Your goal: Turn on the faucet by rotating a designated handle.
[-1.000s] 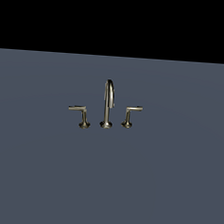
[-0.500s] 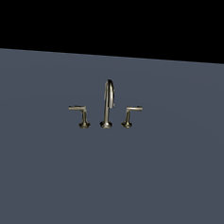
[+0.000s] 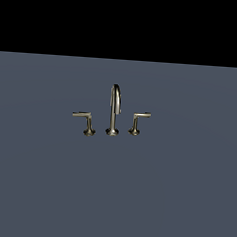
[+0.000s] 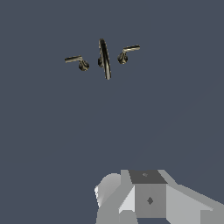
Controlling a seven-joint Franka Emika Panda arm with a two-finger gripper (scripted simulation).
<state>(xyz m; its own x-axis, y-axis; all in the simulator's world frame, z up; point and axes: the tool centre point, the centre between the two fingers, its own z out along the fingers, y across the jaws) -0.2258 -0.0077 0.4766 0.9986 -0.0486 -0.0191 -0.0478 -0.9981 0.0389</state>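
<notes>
The faucet stands in the middle of a flat grey surface. Its tall arched spout (image 3: 113, 109) has a lever handle on each side. The handle (image 3: 136, 123), with the shorter arm, is on the exterior view's right of the spout. The handle with the longer lever (image 3: 84, 121) is on the left. In the wrist view the spout (image 4: 104, 59), the handle (image 4: 126, 53) and the longer lever (image 4: 76, 61) all lie far from my gripper (image 4: 148, 199). Only its grey body shows at the picture's edge, and its fingers cannot be made out. The exterior view does not show the arm.
A plain dark grey surface (image 3: 113, 190) surrounds the faucet on every side. Behind its far edge the background is black.
</notes>
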